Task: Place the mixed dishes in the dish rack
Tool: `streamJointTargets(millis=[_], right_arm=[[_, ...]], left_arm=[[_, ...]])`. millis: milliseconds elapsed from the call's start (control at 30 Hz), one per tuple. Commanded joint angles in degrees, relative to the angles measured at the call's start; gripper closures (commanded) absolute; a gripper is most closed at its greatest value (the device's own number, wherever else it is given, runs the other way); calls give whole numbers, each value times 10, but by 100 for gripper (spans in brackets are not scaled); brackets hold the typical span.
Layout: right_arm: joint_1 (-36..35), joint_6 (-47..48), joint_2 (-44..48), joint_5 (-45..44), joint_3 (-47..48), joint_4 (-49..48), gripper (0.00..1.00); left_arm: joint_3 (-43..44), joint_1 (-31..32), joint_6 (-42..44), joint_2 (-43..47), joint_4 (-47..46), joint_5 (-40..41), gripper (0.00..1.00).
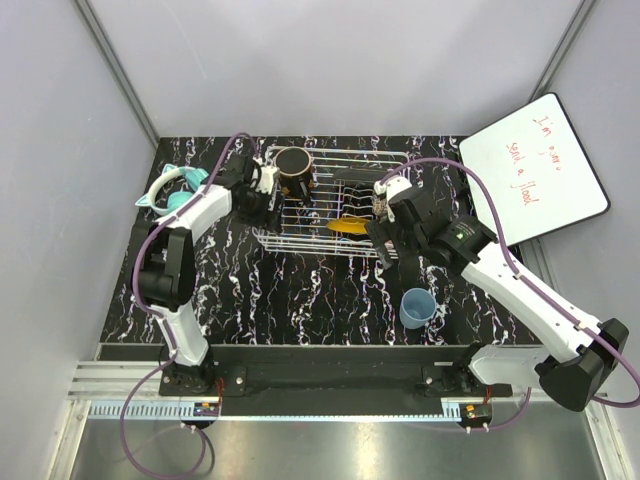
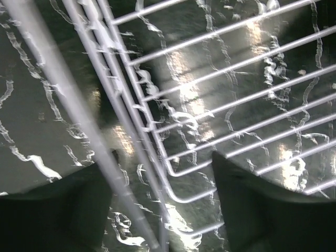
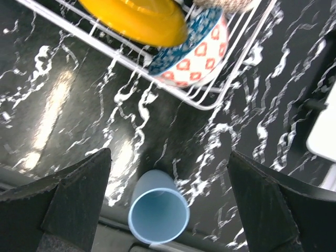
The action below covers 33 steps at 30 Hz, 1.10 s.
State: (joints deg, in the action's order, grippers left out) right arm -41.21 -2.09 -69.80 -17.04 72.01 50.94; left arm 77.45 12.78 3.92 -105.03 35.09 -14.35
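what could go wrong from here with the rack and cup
The left gripper is open with the dish rack rim wire between its jaws; pulling away crooked could snag and drag the rack. The light-blue cup sits near the table edge by the open right gripper; a clumsy grab might knock it off.

Red marker scrawl on the whiteboard (image 1: 535,168) at 2 o'clock: "send a flood", top line kinda illegible

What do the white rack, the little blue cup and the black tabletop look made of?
Dish rack: thin metal wire, probably white-coated; slim, smooth rods. Light-blue cup: likely plastic, given its thin wall and even matte colour; ceramic is possible. Tabletop: glossy black with white veins, reflecting the lights; stone or printed laminate, unclear.
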Motion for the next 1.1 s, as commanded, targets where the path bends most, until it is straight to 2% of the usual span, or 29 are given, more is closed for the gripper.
streamJointTargets(millis=[0, 33, 167, 400, 533, 633, 733, 833, 900, 1067], right_arm=[[-4, -66, 12, 44, 8, 42, 0], [-4, -85, 12, 56, 10, 49, 0], [-5, -142, 11, 99, 26, 106, 0], [-34, -244, 70, 168, -34, 140, 0], [-42, -270, 96, 198, -85, 127, 0], [-41, -284, 105, 191, -121, 123, 13], [-42, -301, 108, 181, -155, 104, 15], [-41, -310, 103, 163, -180, 73, 21], [-41, -323, 93, 142, -178, 57, 26], [-42, -318, 44, 118, -156, 51, 29]], left_arm=[[-3, 3, -11, 49, -5, -42, 13], [-1, 3, -15, 53, -3, -44, 6], [13, -3, -14, 80, 8, -39, 3], [53, -63, -12, 126, 58, -82, 2], [19, -65, -15, 121, 46, -95, 3], [-4, -64, -30, 106, 17, -110, 6], [-10, -64, -37, 95, 1, -125, 7], [-12, -62, -66, 92, -16, -146, 8], [-12, -59, -73, 89, -23, -151, 9], [-22, -60, -72, 96, -31, -170, 10]])
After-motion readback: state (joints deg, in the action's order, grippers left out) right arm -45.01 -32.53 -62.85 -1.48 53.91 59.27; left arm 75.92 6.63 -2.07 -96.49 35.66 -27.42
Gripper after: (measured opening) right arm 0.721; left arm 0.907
